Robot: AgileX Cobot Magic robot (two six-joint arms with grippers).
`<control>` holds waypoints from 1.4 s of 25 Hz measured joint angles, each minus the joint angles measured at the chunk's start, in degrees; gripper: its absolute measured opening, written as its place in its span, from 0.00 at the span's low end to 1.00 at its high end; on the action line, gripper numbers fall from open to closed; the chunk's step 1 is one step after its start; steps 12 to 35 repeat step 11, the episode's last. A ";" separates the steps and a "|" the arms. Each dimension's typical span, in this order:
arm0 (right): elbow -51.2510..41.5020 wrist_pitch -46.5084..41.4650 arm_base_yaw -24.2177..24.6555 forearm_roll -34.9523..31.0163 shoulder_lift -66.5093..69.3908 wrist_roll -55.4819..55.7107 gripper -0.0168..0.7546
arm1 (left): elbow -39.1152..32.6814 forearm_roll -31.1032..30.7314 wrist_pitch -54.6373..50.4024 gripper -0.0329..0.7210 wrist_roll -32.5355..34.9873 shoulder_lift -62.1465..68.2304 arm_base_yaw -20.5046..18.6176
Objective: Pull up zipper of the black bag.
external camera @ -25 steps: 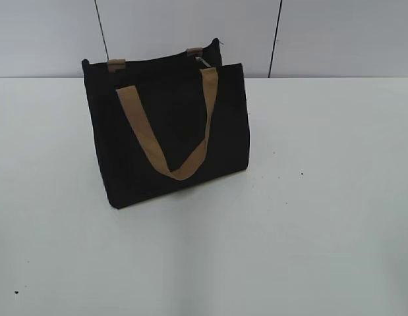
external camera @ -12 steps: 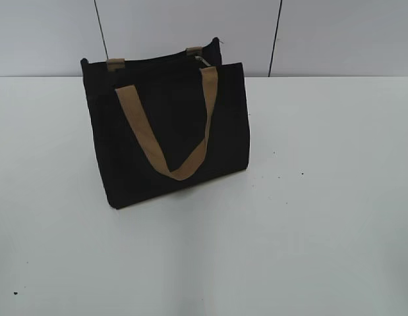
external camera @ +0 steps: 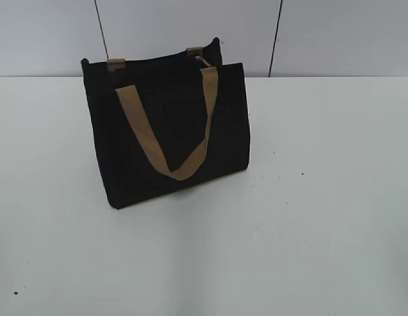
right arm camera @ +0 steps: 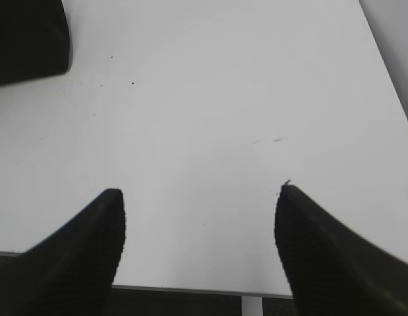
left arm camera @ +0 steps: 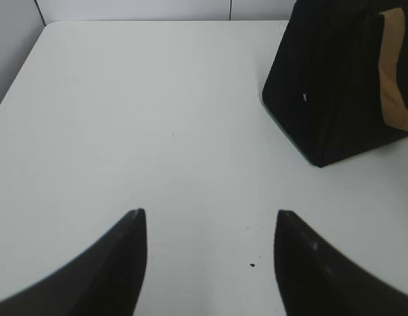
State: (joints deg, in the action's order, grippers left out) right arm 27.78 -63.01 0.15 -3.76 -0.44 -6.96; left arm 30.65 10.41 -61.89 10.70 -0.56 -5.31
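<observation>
The black bag (external camera: 167,131) stands upright on the white table (external camera: 309,197), left of centre in the exterior view, with a tan handle (external camera: 171,131) hanging down its front. A small silvery zipper pull (external camera: 202,61) shows at the top rim near the right end; the zipper line itself is hard to make out. Neither gripper shows in the exterior view. My left gripper (left arm camera: 207,217) is open and empty over bare table, with the bag (left arm camera: 335,79) far to its upper right. My right gripper (right arm camera: 200,194) is open and empty near the table's front edge, with the bag's corner (right arm camera: 29,39) at top left.
A pale wall with two dark vertical seams (external camera: 276,36) stands behind the table. The table's near edge (right arm camera: 190,288) shows under the right gripper. Small dark specks (left arm camera: 252,265) lie on the tabletop.
</observation>
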 joint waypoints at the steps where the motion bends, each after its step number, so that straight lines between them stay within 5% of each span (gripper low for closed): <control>1: 0.00 0.00 0.00 0.00 0.00 0.00 0.72 | 0.00 0.00 0.00 0.66 0.00 0.00 0.00; 35: 0.00 0.00 0.00 -0.04 0.00 0.06 0.72 | 0.00 1.84 0.06 0.66 -0.13 0.00 0.00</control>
